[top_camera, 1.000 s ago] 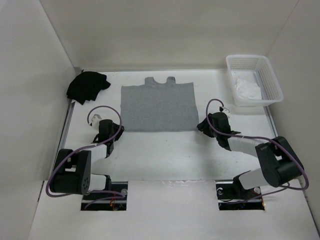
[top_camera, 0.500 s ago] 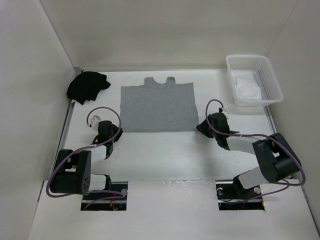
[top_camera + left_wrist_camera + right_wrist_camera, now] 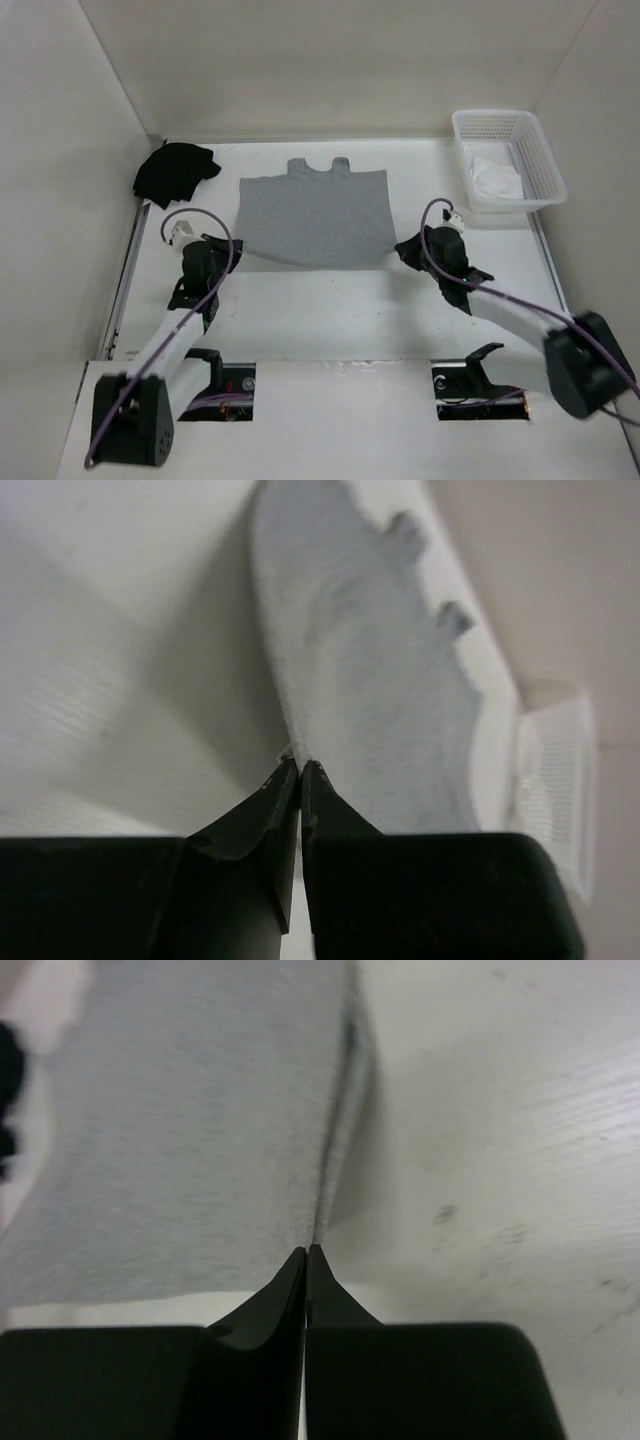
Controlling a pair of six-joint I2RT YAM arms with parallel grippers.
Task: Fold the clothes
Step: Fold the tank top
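Open tabletop [image 3: 330, 300] nearside; black garment [image 3: 175, 172] far-left, basket [image 3: 490, 122] far-right, both seemingly clear

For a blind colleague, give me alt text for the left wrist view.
Black fingers shut on the near corner of a grey top that stretches away over a white table; a blurred basket lies far right.

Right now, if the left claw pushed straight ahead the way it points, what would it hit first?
The grey top: the left gripper pinches its near corner, and the fabric stretches out directly ahead. The white basket lies further on, though depth is unclear.
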